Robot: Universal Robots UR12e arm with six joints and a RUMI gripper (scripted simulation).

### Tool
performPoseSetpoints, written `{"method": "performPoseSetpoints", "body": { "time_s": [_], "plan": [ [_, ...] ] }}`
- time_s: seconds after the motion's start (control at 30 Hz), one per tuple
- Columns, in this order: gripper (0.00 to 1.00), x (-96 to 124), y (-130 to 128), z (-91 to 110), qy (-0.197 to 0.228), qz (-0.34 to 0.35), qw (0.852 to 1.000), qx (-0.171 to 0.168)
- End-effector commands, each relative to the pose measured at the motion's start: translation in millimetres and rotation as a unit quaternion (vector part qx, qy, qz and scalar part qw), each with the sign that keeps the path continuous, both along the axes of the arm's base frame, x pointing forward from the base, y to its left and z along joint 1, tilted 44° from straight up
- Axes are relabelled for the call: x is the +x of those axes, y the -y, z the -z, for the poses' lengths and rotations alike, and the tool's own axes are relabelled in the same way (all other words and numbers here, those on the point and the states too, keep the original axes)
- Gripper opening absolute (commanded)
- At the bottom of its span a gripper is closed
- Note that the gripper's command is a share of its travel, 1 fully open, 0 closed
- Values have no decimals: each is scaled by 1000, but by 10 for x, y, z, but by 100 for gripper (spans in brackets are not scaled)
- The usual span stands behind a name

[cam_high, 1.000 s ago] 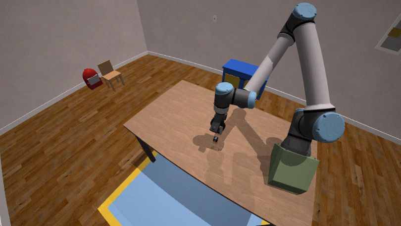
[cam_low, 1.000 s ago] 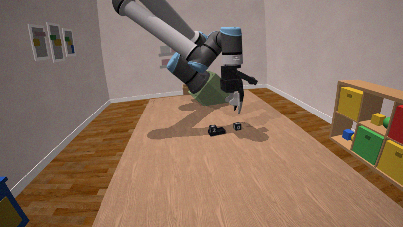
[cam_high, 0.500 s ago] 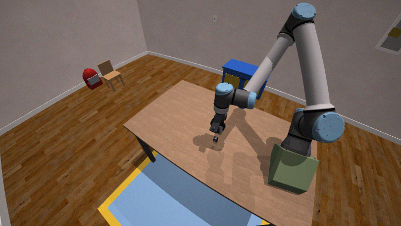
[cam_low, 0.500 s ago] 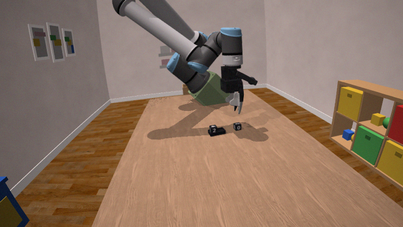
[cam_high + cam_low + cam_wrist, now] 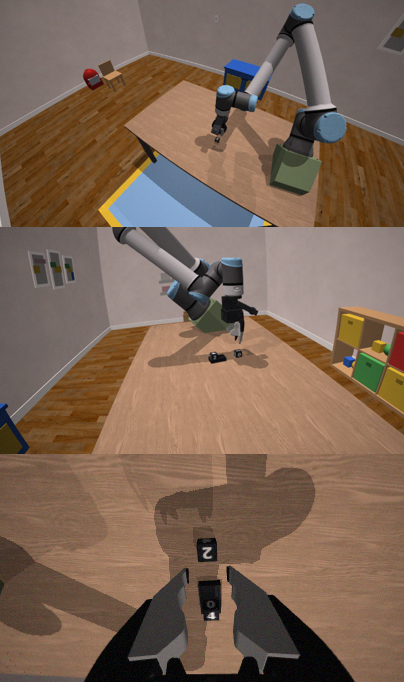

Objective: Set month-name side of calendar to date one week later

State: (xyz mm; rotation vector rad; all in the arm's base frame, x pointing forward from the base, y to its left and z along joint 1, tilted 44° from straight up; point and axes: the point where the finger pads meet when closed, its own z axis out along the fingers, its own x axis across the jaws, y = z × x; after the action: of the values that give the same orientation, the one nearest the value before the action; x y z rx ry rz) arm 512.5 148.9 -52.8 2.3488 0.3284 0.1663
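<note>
in the exterior view, the tray [image 5: 221, 359] [image 5: 210, 589] is being seen on the table [image 5: 209, 396] [image 5: 169, 112] [image 5: 320, 619], its seated cube [image 5: 214, 356] [image 5: 211, 605] showing a 2 at the tray's nine o'clock end. the loose cube [image 5: 238, 353] [image 5: 217, 139] [image 5: 207, 550] is being shown just off the tray at three o'clock, a 0 facing out. at twelve o'clock over it, the pincer [image 5: 238, 341] [image 5: 219, 132] [image 5: 207, 568] is being held partly spread, nothing being gripped.

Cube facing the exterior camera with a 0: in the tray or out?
Out. The cube stands beside the tray, a visible gap between them.
</note>
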Motion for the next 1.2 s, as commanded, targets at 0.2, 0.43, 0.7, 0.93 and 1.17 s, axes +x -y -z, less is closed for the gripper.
{"method": "performPoseSetpoints", "body": {
  "time_s": [0.2, 0.43, 0.7, 0.93, 1.17],
  "plan": [
    [28, 41, 110, 118, 0, 0, 1000, 0],
    [28, 58, 160, 171, 0, 0, 1000, 0],
    [28, 78, 218, 233, 0, 0, 1000, 0],
    [28, 84, 237, 252, 0, 0, 1000, 0],
    [28, 87, 244, 260, 0, 0, 1000, 0]
  ]
}}
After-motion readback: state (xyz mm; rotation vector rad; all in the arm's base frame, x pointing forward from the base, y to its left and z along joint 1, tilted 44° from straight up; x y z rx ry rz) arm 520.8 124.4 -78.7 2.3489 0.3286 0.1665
